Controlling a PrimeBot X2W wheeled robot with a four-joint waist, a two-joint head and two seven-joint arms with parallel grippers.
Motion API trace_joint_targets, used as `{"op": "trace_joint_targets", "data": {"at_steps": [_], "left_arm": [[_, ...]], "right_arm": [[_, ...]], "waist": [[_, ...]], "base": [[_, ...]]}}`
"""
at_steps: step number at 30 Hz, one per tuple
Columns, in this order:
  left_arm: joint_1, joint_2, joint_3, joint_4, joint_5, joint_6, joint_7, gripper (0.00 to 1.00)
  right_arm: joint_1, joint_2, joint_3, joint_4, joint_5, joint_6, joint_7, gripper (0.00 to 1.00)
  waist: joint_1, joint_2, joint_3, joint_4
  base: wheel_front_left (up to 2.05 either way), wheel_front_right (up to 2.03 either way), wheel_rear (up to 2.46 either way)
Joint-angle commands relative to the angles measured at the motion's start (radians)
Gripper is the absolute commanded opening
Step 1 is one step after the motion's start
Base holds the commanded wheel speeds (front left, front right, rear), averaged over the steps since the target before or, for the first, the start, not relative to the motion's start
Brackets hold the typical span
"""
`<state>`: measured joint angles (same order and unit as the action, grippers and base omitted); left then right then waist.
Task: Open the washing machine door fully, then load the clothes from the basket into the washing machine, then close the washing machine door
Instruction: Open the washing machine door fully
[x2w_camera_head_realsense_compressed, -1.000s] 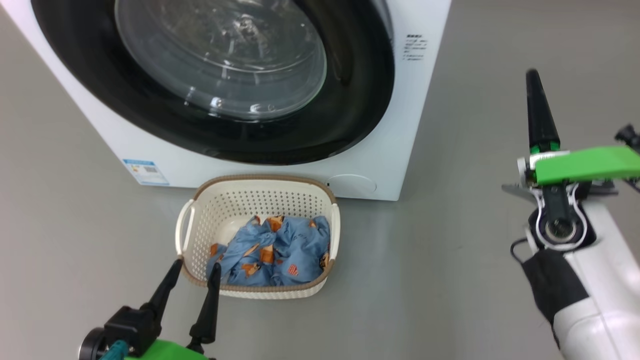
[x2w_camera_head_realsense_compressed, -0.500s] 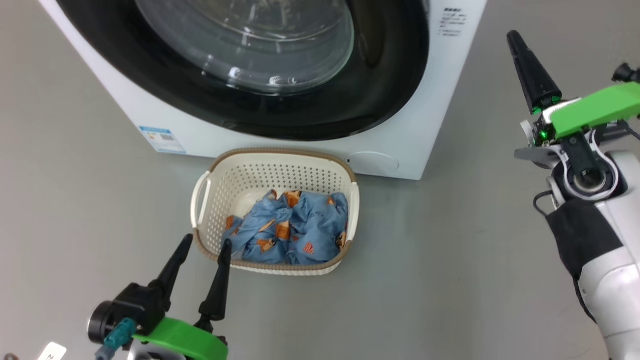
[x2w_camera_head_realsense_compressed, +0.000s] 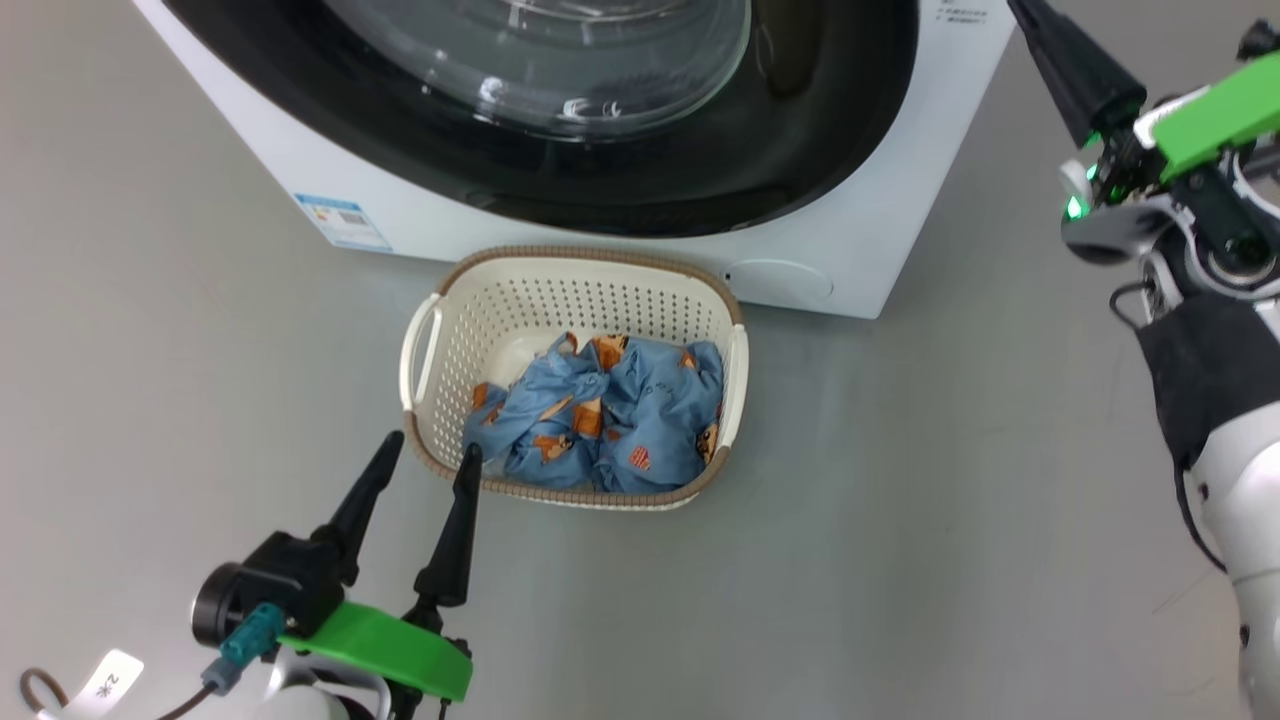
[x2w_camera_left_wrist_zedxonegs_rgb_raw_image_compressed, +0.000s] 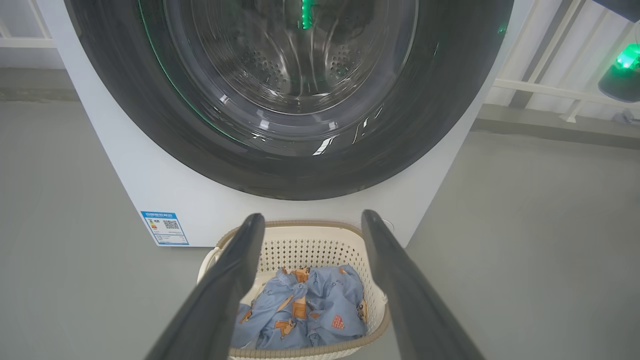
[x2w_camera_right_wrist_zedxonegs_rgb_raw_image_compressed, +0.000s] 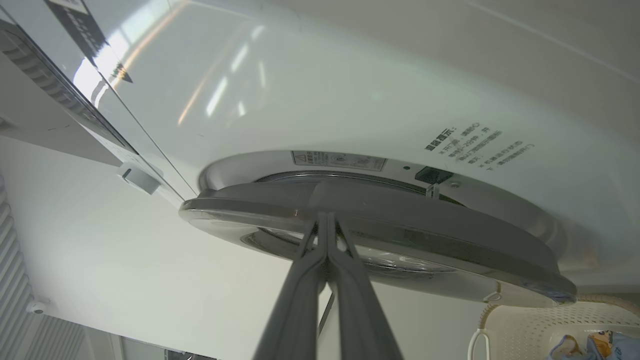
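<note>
Two grippers show in the head view. The left gripper (x2w_camera_head_realsense_compressed: 432, 445) sits low at the left with its fingers spread apart and nothing between them, its tips just at the near left corner of the basket (x2w_camera_head_realsense_compressed: 560, 300). The basket stands on the grey floor (x2w_camera_head_realsense_compressed: 900, 500) right in front of the washing machine (x2w_camera_head_realsense_compressed: 870, 200), and the clothes (x2w_camera_head_realsense_compressed: 610, 420) lie bunched inside it, toward its near right side. The washing machine door (x2w_camera_head_realsense_compressed: 820, 130) fills the top of the view, black rim around clear glass. A blue label sticker (x2w_camera_head_realsense_compressed: 343, 222) sits on the machine's lower left front. The right gripper (x2w_camera_head_realsense_compressed: 1035, 20) is raised at the upper right, beside the machine's right edge, with its fingers pressed together.

From the left wrist, the left gripper (x2w_camera_left_wrist_zedxonegs_rgb_raw_image_compressed: 312, 216) stands wide open and empty, framing the basket (x2w_camera_left_wrist_zedxonegs_rgb_raw_image_compressed: 310, 245) and the clothes (x2w_camera_left_wrist_zedxonegs_rgb_raw_image_compressed: 320, 305) below the door (x2w_camera_left_wrist_zedxonegs_rgb_raw_image_compressed: 150, 115). The sticker (x2w_camera_left_wrist_zedxonegs_rgb_raw_image_compressed: 165, 227) is left of the basket.

From the right wrist, the right gripper (x2w_camera_right_wrist_zedxonegs_rgb_raw_image_compressed: 325, 215) is closed tight, its tips at the edge of the door (x2w_camera_right_wrist_zedxonegs_rgb_raw_image_compressed: 400, 215); whether they touch it I cannot tell. A narrow gap shows between the door's rim and the white front of the machine (x2w_camera_right_wrist_zedxonegs_rgb_raw_image_compressed: 350, 100). A corner of the basket (x2w_camera_right_wrist_zedxonegs_rgb_raw_image_compressed: 550, 320) shows at the lower right.
</note>
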<state>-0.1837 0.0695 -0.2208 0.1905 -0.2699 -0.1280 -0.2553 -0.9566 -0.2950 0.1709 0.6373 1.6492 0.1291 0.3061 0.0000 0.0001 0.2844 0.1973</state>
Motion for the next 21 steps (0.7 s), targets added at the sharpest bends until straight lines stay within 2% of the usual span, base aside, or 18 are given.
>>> {"op": "trace_joint_targets", "data": {"at_steps": [1, 9, 21], "left_arm": [[-0.036, 0.013, 0.028, -0.022, -0.003, -0.003, -0.006, 1.00], [-0.077, 0.007, 0.010, -0.026, -0.009, -0.003, -0.006, 1.00], [-0.121, -0.003, -0.005, -0.030, -0.015, -0.003, -0.006, 1.00]], "right_arm": [[-0.038, 0.002, 0.006, -0.015, 0.007, 0.002, 0.014, 0.00], [-0.140, 0.002, 0.029, 0.041, -0.030, 0.002, 0.073, 0.00], [-0.239, 0.003, 0.049, 0.098, -0.074, 0.002, 0.092, 0.00]], "waist": [[0.0000, -0.0001, 0.017, 0.008], [0.0000, -0.0001, 0.073, 0.026], [0.0000, -0.0001, 0.134, 0.057]], "base": [[0.00, 0.00, 0.00], [0.00, 0.00, 0.00], [0.00, 0.00, 0.00]]}}
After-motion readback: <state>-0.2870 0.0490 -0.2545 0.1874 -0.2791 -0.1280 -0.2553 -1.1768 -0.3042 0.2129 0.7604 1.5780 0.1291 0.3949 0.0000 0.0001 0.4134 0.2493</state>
